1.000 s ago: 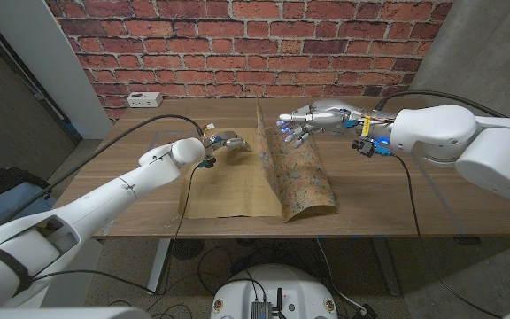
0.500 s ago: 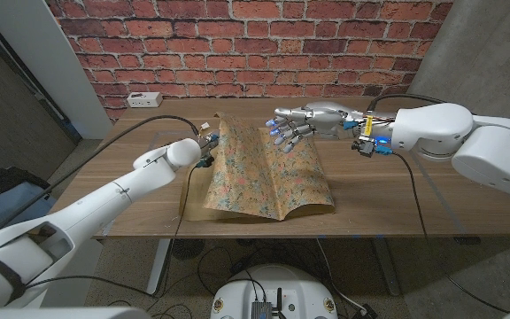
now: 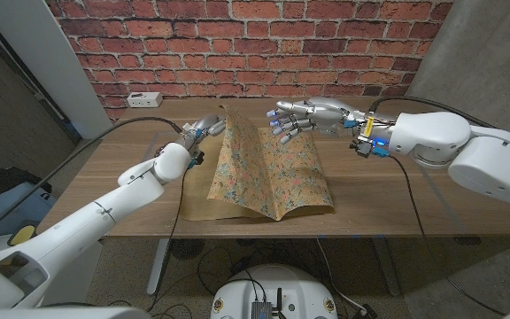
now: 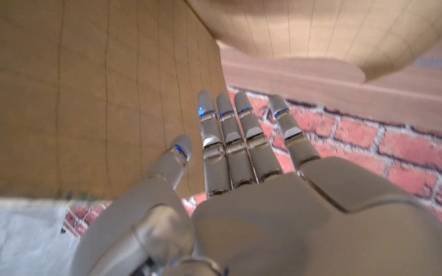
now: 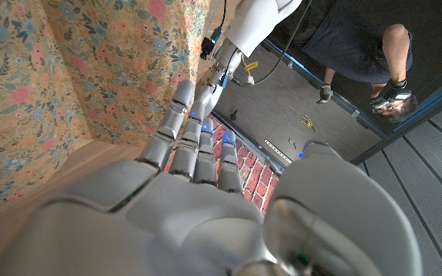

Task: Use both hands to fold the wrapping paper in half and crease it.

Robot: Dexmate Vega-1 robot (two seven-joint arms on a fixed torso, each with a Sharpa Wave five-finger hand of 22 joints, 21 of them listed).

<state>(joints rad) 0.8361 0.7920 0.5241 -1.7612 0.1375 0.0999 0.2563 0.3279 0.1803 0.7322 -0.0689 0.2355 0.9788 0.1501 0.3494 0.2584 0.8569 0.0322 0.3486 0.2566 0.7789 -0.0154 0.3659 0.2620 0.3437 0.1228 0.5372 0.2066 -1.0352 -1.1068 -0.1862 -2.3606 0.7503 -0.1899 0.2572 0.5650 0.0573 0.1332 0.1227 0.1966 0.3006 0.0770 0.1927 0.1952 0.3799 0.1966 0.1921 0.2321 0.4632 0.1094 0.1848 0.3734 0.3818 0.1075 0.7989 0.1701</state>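
The wrapping paper (image 3: 277, 173) lies on the wooden table (image 3: 397, 195) with its floral side up. Its left flap leans over to the left, and a strip of brown underside shows at the front left. My left hand (image 3: 200, 133) is at the flap's raised far-left edge with its fingers straight. In the left wrist view those fingers (image 4: 240, 146) reach along the brown gridded back of the paper (image 4: 75, 92); no grip shows. My right hand (image 3: 297, 118) hovers over the paper's far middle, fingers spread, holding nothing. The right wrist view shows it (image 5: 183, 176) beside the floral sheet (image 5: 21, 92).
A white power strip (image 3: 142, 97) lies at the table's far left by the brick wall. Black cables run along both arms. A person (image 5: 390, 46) stands on the floor in the right wrist view.
The upright floral flap has swung over to the left, covering the brown half. My left hand came off the brown sheet and moved back to the flap's far edge. My right hand lifted slightly.
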